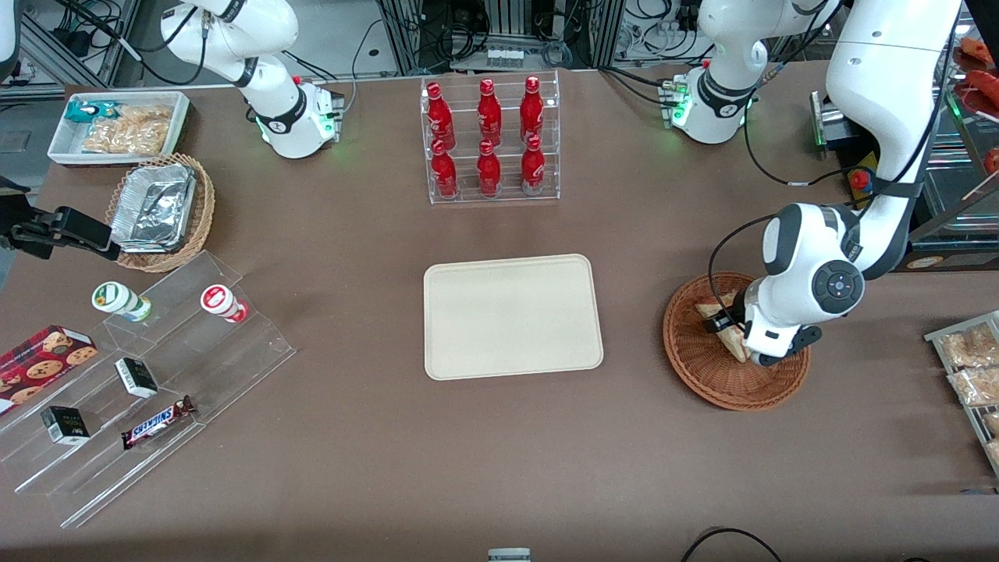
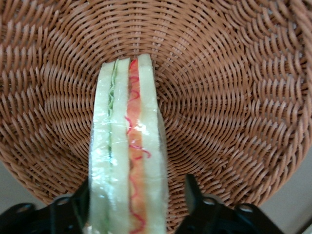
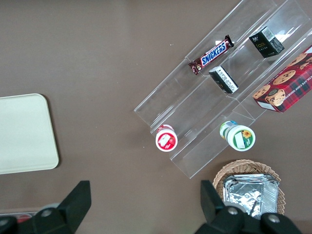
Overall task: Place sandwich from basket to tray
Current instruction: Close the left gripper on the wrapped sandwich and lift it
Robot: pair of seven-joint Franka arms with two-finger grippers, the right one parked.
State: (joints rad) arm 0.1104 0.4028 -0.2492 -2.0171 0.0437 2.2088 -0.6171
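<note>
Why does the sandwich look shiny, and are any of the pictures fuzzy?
Left wrist view: the sandwich has clear wrap that catches light, making white glints; the gripper astride it looks soft and dark, while the basket weave is sharp. Front view: even light, soft shadows, green glow at the arm bases.

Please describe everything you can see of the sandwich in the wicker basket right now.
The triangular wedge sandwich of pale bread shows red, orange and green filling layers under a glossy clear wrap. It stands on edge in the round reddish-brown wicker basket, layers facing the wrist camera. The left arm's claw straddles it, one black finger apart from its side, the other close against it. From the front, the arm hides part of the sandwich, which sits toward the working arm's end of the table.
</note>
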